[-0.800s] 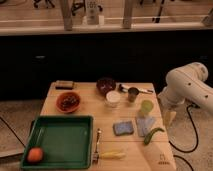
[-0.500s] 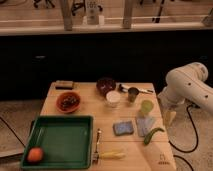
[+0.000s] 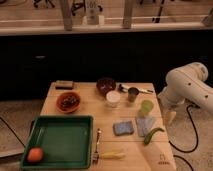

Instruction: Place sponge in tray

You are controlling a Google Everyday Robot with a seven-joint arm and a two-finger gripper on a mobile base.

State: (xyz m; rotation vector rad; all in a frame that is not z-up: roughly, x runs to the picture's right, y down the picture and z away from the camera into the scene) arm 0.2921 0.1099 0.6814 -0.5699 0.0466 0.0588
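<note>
Your gripper (image 3: 170, 117) hangs off the wooden desk's (image 3: 90, 107) right edge, fingers apart, nothing in them. Small flat blue sponge (image 3: 123, 128) lies on desk, well left of fingers, btwn them & large green plastic tray (image 3: 65, 137).

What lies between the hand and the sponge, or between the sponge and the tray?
The hand hangs at far right; a grey-blue cloth and a green vegetable lie between it and the sponge. Between sponge and tray lies only a utensil.
</note>
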